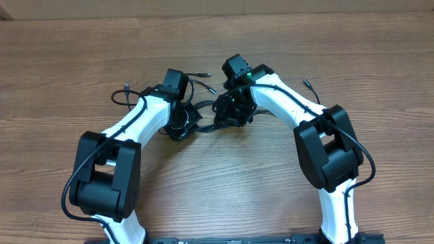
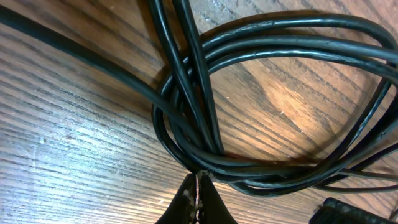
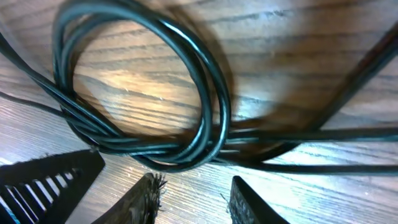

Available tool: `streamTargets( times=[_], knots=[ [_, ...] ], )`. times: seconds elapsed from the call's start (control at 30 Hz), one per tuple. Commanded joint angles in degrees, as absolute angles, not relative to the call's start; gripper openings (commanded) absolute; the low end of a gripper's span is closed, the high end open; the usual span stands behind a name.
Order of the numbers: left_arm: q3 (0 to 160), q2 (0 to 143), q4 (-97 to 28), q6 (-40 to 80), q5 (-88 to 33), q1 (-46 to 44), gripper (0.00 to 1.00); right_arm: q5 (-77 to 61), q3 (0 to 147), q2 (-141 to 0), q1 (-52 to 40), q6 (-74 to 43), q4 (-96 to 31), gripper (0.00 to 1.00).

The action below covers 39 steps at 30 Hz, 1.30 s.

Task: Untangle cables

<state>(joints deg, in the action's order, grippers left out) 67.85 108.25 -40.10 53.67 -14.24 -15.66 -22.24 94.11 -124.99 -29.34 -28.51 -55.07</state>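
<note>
The cables [image 1: 201, 108] lie as a tangle of thin black cords on the wooden table, between my two grippers. In the left wrist view the cables [image 2: 205, 112] form crossed loops. My left gripper [image 2: 198, 177] is shut, its tips pressed together at the near edge of the bundle, with no cord visible between them. In the right wrist view a coil of cables [image 3: 149, 87] lies just ahead of my right gripper [image 3: 196, 190], which stands open over bare wood with nothing between its fingers. From above, the left gripper [image 1: 182, 126] and right gripper [image 1: 229, 112] both point down at the tangle.
Loose plug ends reach out from the tangle at the back: two [image 1: 205, 74] in the middle, one [image 1: 127, 86] at the left, one [image 1: 307, 83] at the right. A black ribbed part [image 3: 43, 180] sits close at the left of the right gripper's fingers.
</note>
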Motion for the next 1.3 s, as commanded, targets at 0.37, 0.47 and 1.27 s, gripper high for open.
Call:
streamTargets(
  times=[0.37, 0.47, 1.27],
  knots=[
    [67.57, 108.44, -39.99, 56.25, -5.5, -16.56, 0.27, -23.18, 93.8, -122.91, -29.93, -28.73, -54.61, 0.4],
    [67.53, 108.49, -39.97, 56.84, -5.52, -16.6, 0.27, -23.16, 93.8, -122.91, -29.93, -28.73, -54.54, 0.4],
    [66.67, 110.0, -35.92, 57.45, -5.52, -17.28, 0.1, -23.18, 93.8, -122.91, -29.93, -28.75, -55.42, 0.39]
  ],
)
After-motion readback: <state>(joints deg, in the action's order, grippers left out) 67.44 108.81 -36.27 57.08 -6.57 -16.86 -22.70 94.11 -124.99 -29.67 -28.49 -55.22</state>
